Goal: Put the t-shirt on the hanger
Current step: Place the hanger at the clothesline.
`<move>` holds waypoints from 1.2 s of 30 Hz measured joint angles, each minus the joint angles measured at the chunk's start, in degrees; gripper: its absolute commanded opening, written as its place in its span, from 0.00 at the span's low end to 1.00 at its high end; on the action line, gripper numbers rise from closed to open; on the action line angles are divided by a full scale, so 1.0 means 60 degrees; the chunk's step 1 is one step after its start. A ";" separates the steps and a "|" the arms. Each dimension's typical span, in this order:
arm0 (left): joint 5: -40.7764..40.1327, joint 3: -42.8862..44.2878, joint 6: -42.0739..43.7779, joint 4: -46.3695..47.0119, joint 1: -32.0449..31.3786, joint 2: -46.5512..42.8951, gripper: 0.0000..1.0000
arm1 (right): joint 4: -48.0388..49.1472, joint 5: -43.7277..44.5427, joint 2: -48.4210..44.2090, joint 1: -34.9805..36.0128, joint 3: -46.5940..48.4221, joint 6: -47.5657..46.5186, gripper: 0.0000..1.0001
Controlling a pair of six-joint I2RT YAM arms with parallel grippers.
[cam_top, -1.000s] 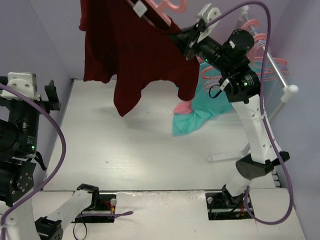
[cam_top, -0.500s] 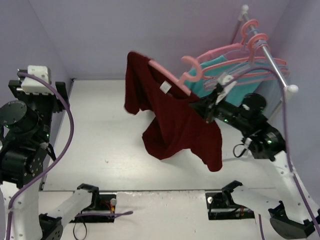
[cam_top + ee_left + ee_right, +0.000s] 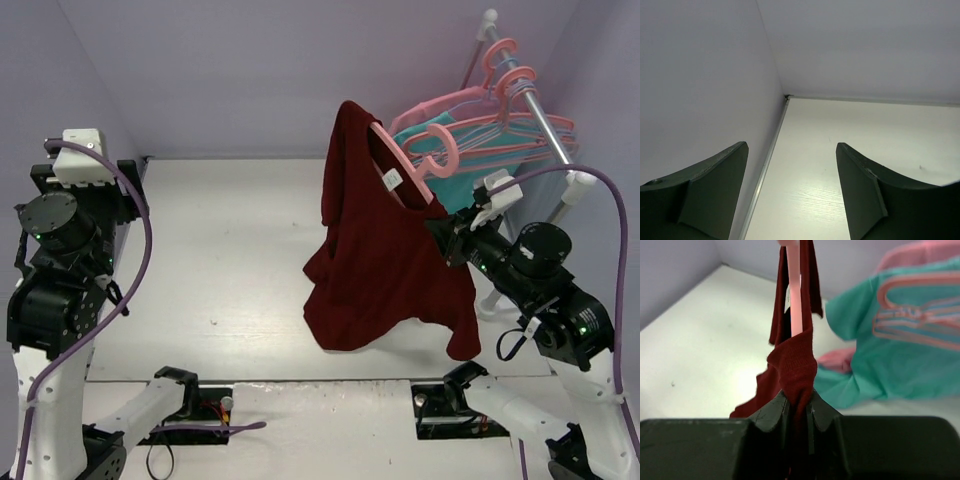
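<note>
The maroon t-shirt (image 3: 385, 260) hangs on a salmon-pink hanger (image 3: 415, 160) in mid-air over the table's right half, its white tag (image 3: 393, 180) showing at the neck. My right gripper (image 3: 447, 222) is shut on the t-shirt's shoulder and holds shirt and hanger up. In the right wrist view the fingers (image 3: 797, 407) pinch the maroon cloth (image 3: 792, 365), with the hanger's pink bar (image 3: 795, 290) rising above. My left gripper (image 3: 792, 175) is open and empty, raised at the far left over the table's back left corner.
A rack rail (image 3: 535, 100) at the right back carries several pink hangers (image 3: 500, 65) and a teal garment (image 3: 470, 165), close behind the held shirt. The teal garment (image 3: 890, 355) and a pink one (image 3: 840, 360) show in the right wrist view. Purple walls enclose the white table (image 3: 220, 260).
My right arm has swung down and to the right with the hanger and t-shirt, bringing them closer to the rack. My left arm has lowered slightly at the far left.
</note>
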 measured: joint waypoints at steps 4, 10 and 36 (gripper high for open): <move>-0.0025 -0.0464 -0.0091 -0.0015 -0.0104 0.0000 0.67 | -0.0811 0.0919 -0.0219 0.0000 -0.0552 0.0759 0.00; -0.0304 -0.1110 -0.0094 -0.0073 -0.0484 0.0147 0.67 | -0.2036 0.3232 -0.0365 0.0000 -0.0669 0.2123 0.00; -0.0290 -0.1803 -0.0244 -0.0126 -0.0984 0.0006 0.67 | -0.3695 0.2350 0.0572 0.0001 -0.1890 0.3321 0.00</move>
